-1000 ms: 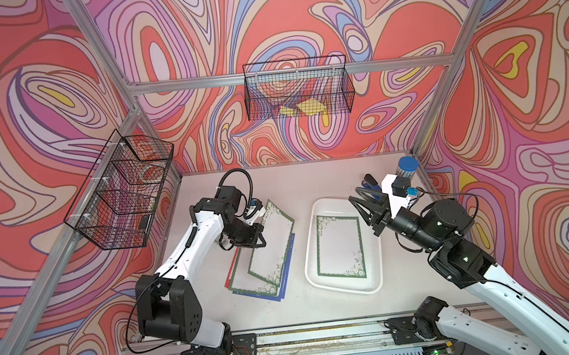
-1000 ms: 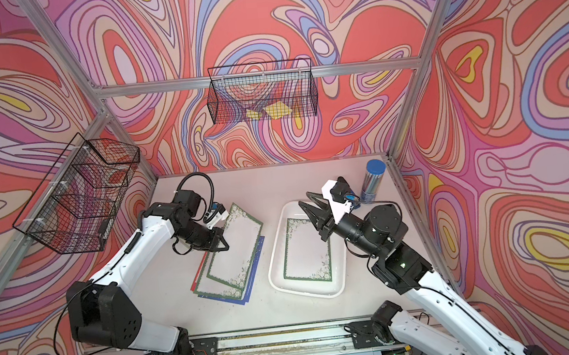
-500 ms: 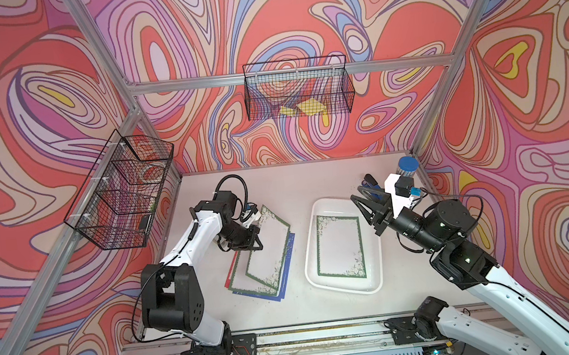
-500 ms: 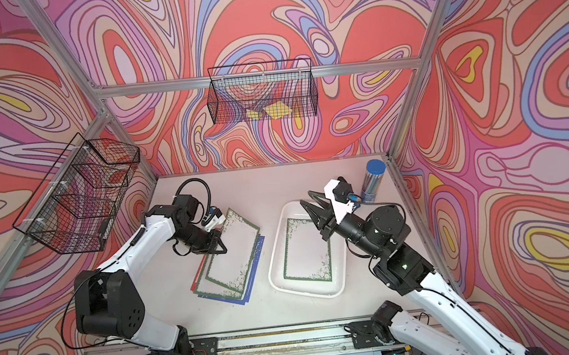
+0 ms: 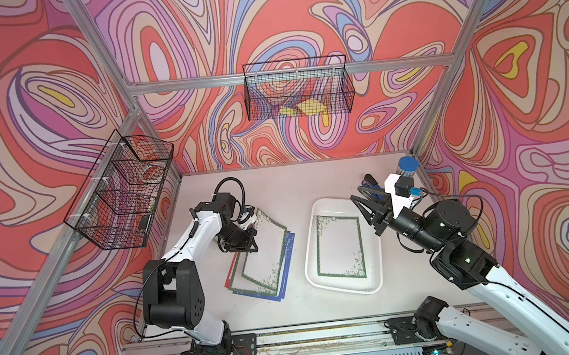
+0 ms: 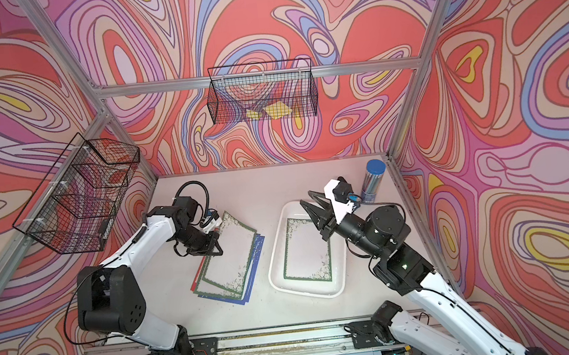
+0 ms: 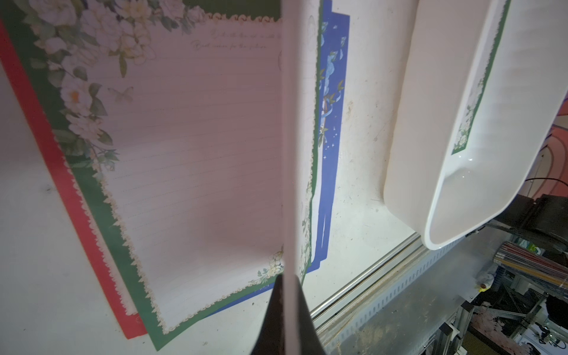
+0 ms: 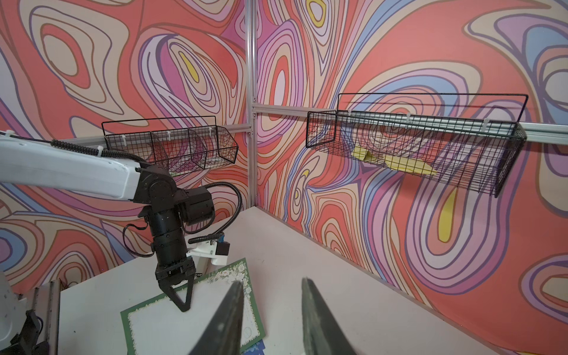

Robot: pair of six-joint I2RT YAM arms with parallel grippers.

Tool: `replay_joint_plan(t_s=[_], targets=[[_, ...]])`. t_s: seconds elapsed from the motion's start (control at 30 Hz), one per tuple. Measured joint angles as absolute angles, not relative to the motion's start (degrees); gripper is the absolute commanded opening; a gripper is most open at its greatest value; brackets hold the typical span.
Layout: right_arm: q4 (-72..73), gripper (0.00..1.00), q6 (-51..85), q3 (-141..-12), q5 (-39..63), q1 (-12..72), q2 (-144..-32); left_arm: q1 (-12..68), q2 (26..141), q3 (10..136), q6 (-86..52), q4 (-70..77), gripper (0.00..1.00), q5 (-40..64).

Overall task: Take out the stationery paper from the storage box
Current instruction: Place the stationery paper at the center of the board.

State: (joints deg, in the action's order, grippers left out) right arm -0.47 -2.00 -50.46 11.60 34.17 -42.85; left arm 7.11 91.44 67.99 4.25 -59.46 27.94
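1. My left gripper [image 5: 247,247] is clamped on the long edge of a green-bordered sheet [image 5: 266,244] of the stationery paper; in the left wrist view that sheet shows edge-on, running straight out from between the fingers [image 7: 269,322].
2. Under and beside that sheet is the pile [image 5: 251,290] of red, green and blue sheets; it lies on the table [image 5: 311,179] just beside the storage box [image 5: 311,264], on the left arm's side; I judge the held sheet is about to join it.
3. My right gripper [image 5: 355,193] hangs above the box's far right corner with its jaws partly apart and nothing between them; its wrist view shows the walls, the wire baskets, the table top, a green-bordered sheet and the other arm beyond the tips.
4. The last sheet [image 5: 339,247], green-bordered, lies flat on the box floor; its long axis runs along the box, from the table's far edge toward the edge where the arms are mounted.
5. What the coming move turns on: this sheet sits below the right jaws and back toward the mounting edge from them, so its far short edge is the closest part; the right arm is much the nearer, and the left is occupied and well apart.
6. My judgement: the right jaws should descend at that far short edge; the paper lies flat against the floor close to the rim, so getting a finger under it may crease it or nudge the box.
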Motion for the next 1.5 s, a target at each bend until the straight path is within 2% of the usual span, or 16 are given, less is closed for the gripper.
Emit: replay_joint_plan(t_s=[0.17, 0.4, 0.87, 1.3, 1.5], targets=[[-0.49, 0.36, -2.0, -50.46, 11.81, 34.15, -42.85, 7.11, 93.67, 67.09, 3.81, -58.61, 0.03, 24.58], [-0.67, 0.36, -2.0, -50.46, 12.03, 34.17, -42.87, 7.11, 97.93, 67.07, 2.79, -57.52, 0.1, 20.29], [-0.12, 0.36, -2.04, -50.48, 13.98, 34.17, -45.87, 7.05, 100.38, 67.05, 2.13, -57.08, 0.4, 13.82], [0.21, 0.33, -2.0, -50.68, 13.8, 34.17, -46.57, 7.01, 100.38, 67.0, 1.21, -57.14, 0.45, 0.01], [-1.13, 0.33, -2.0, -50.81, 9.47, 34.17, -46.98, 7.01, 98.08, 67.0, 1.23, -56.82, 0.45, -3.18]])
